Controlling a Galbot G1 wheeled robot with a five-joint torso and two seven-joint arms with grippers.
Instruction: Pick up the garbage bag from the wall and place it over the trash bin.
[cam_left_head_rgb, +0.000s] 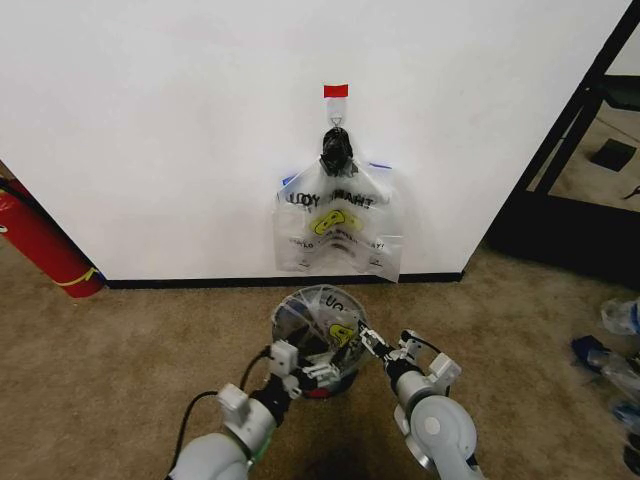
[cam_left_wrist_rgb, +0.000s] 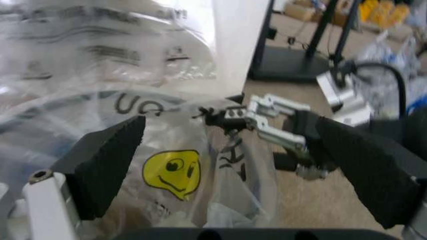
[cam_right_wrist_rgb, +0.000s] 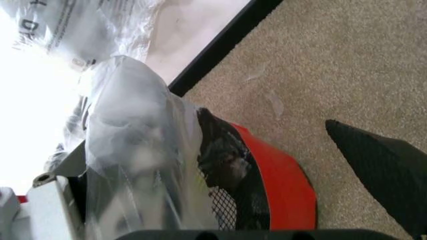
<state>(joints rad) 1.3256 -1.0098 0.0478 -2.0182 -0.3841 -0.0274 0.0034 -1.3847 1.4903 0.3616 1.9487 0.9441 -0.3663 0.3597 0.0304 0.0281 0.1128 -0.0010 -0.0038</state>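
While the garbage bag (cam_left_head_rgb: 325, 318) lies draped over the trash bin (cam_left_head_rgb: 322, 385) on the carpet below the wall (cam_left_head_rgb: 180, 130), both pincers work at its rim — the left pincer (cam_left_head_rgb: 318, 372) spread open beside the film, the right pincer (cam_left_head_rgb: 368, 340) open too, one finger under the plastic. Thin, limp and slippery, it is best pinched at the hem. Matching bags (cam_left_head_rgb: 338, 232) hang from a black knot above
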